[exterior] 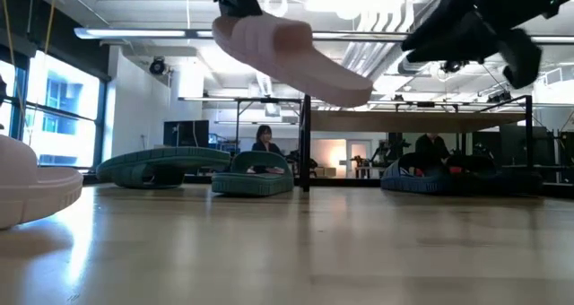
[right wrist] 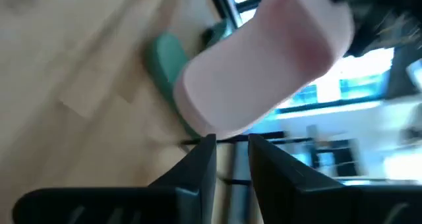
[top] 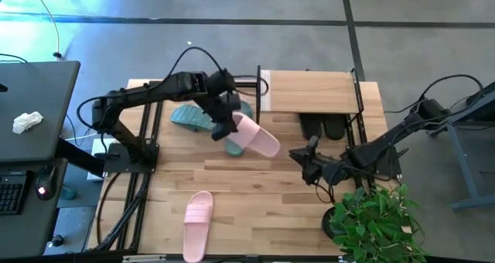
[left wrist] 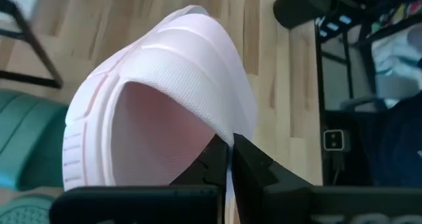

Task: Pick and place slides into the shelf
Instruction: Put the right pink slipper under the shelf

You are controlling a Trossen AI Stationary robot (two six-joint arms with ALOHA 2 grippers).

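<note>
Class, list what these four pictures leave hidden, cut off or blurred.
- Held pink slide: its underside is unseen in the high view; the left tool covers part of its strap edge.
- Black slides: partly hidden under the shelf top, high view.
- Second pink slide: cut by the low view's edge.
- Right wrist view: motion-blurred.

One pale pink slide (top: 254,137) hangs tilted in the left gripper (top: 224,129), above two teal slides (top: 189,117); black pair (top: 323,126) under the shelf (top: 309,91); second pink slide (top: 197,224) well apart.
</note>
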